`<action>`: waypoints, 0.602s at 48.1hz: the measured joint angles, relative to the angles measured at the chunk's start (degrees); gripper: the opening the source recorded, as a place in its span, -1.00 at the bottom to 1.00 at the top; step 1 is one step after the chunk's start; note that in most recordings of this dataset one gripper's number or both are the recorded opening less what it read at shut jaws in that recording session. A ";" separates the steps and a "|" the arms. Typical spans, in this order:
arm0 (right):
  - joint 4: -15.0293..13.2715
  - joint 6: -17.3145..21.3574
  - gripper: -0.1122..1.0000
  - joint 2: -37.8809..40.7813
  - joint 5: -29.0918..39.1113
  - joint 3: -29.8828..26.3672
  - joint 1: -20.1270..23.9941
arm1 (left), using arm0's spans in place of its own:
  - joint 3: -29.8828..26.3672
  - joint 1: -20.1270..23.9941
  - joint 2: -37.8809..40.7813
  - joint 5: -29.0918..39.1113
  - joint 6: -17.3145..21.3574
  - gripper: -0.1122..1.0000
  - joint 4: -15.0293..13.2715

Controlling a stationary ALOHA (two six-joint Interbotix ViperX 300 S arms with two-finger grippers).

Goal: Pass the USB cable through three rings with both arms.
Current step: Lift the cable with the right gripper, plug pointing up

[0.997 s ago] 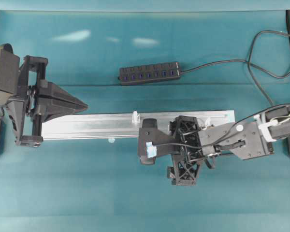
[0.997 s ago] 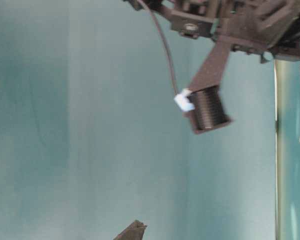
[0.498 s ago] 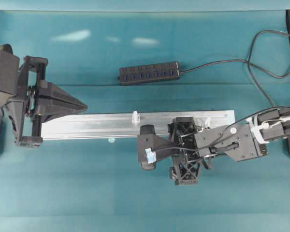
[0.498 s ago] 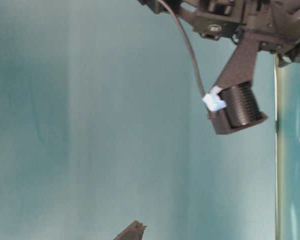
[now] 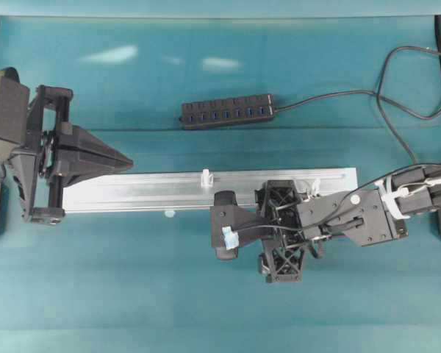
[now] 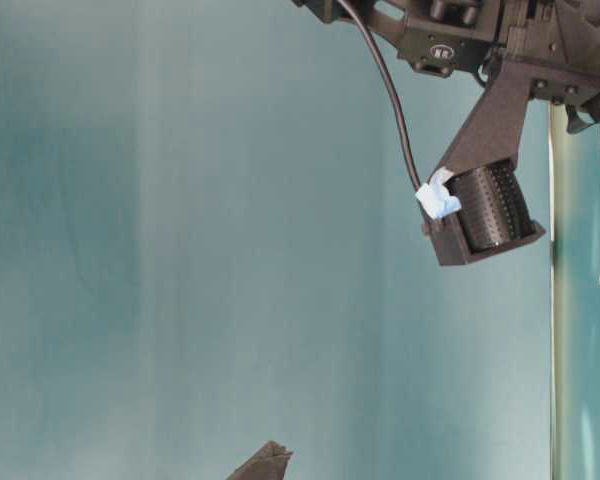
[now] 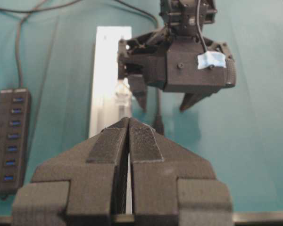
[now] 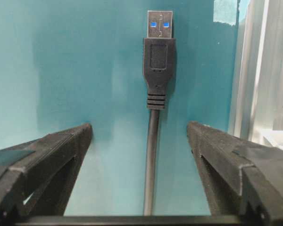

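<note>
My right claw point(image 8: 139, 136) stood spread over the USB cable point(image 8: 155, 80), which lay flat on the teal table point(image 5: 132, 287) beside the silver rail point(image 5: 147, 190), while my left claw point(image 7: 128, 123) stayed pressed together, empty.

Overhead straight down, table-level sideways, wrist views close, facing.

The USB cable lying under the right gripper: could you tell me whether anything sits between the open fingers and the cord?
Nothing visible does. In the right wrist view the USB cable lies on the bare teal mat, midway between the right gripper's two open fingers, its plug pointing away. The aluminium rail stands off to one side, outside the fingers.
</note>
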 measured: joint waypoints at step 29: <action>0.18 0.00 -0.63 -0.18 0.09 0.09 0.35 | 0.00 -0.97 0.00 -0.09 0.00 -0.76 -0.09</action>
